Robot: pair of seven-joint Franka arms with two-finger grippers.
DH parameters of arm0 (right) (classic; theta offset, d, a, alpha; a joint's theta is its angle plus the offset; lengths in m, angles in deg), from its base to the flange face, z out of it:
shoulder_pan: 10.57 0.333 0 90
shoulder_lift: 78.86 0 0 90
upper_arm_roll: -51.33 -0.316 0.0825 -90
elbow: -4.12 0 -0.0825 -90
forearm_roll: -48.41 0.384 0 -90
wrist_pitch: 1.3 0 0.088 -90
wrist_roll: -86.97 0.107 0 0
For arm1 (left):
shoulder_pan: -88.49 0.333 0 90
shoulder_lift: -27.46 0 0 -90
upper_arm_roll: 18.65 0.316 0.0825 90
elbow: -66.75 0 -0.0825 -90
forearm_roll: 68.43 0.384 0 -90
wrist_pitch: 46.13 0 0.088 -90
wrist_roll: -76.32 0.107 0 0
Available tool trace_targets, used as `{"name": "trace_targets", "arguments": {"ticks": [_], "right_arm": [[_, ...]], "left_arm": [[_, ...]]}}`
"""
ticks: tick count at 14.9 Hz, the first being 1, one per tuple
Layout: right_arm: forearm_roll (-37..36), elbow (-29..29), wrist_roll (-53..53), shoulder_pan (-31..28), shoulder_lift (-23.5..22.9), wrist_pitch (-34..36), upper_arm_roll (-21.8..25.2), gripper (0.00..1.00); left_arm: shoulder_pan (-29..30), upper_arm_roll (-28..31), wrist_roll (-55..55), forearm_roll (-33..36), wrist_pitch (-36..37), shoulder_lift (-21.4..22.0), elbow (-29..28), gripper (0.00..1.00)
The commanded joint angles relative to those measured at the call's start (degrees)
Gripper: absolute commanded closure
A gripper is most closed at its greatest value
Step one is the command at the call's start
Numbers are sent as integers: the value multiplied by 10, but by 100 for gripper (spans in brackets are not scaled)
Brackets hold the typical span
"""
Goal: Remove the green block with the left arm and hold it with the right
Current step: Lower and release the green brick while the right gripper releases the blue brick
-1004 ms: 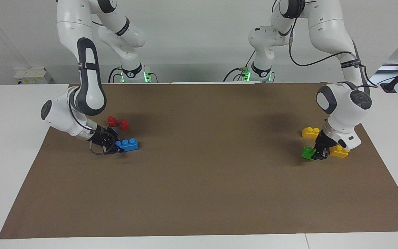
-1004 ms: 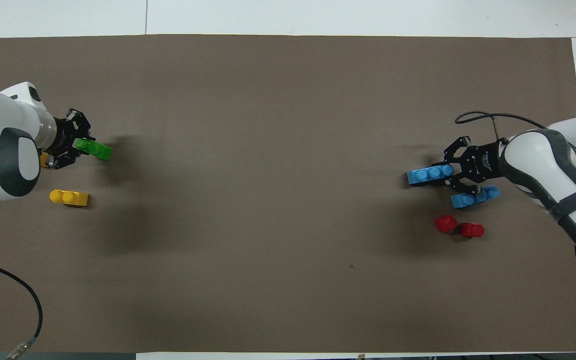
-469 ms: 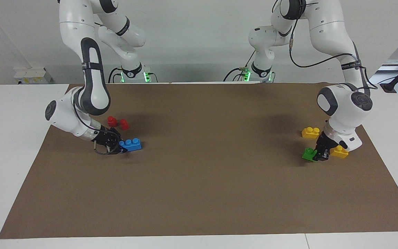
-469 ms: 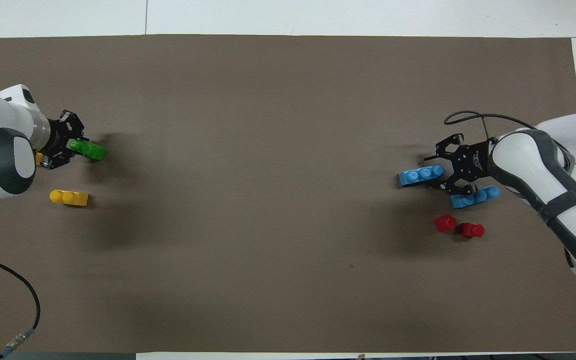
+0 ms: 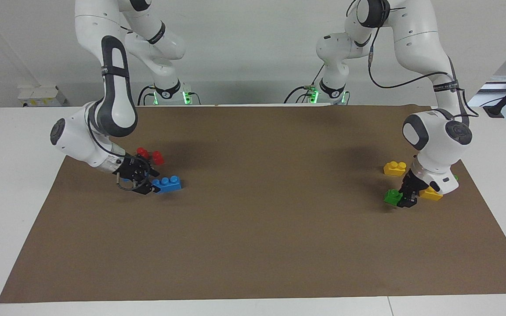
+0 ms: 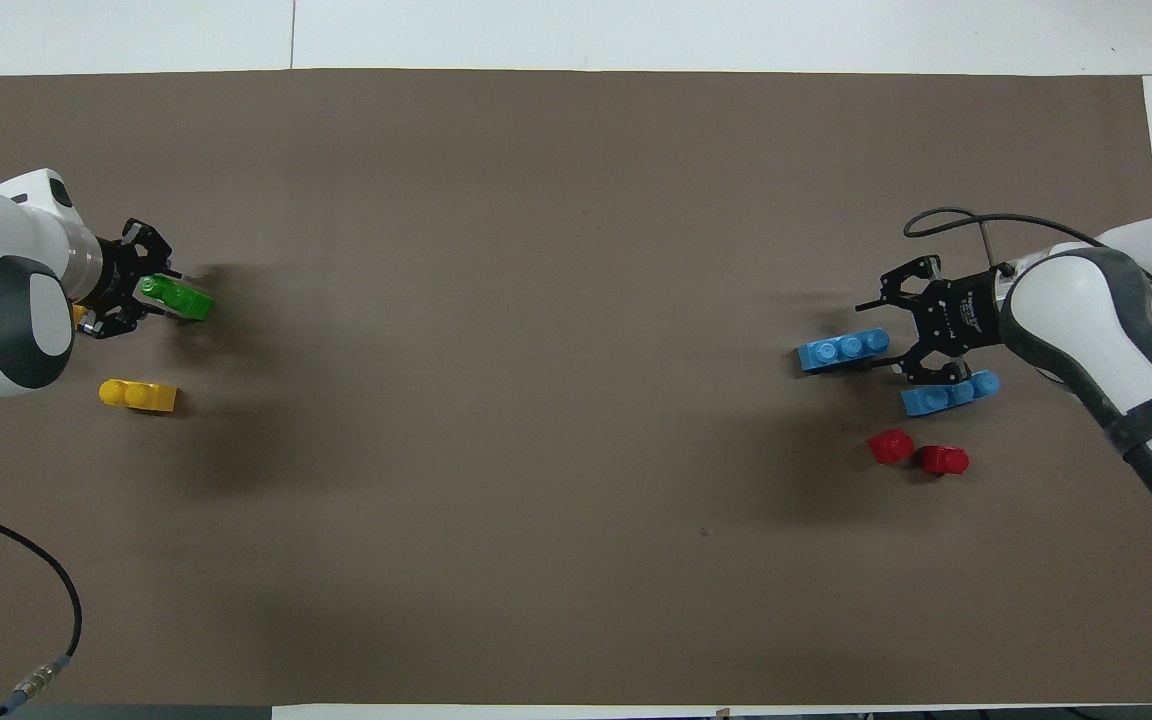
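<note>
We are letting go of the green block in our left gripper, jaws opening around it, low over the brown surface beside a yellow brick. Our right gripper, jaws spread, is hanging beside a blue brick.

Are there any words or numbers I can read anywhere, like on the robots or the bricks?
No text here can be read.
Band on the left arm: pale lettering, too small to read.
Band on the right arm: markings, too small to read.
Left pincer and right pincer: pale marks on the black bodies, unreadable.
Green block, blue bricks, yellow brick, red pieces, brown mat: no writing visible.
</note>
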Motion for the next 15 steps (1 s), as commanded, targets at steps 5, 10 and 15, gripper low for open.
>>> {"name": "trace_targets", "arguments": {"ticks": [5,10,15], "right_arm": [[-110,84,10,-5,42,117,-1,11],[-219,162,-161,1,69,202,-8,0],[-275,164,-361,6,128,228,-9,0]], "left_arm": [[-19,-7,18,37,3,31,8,0],[-65,-9,53,91,104,61,50,0],[-83,-14,198,91,205,88,98,0]]}}
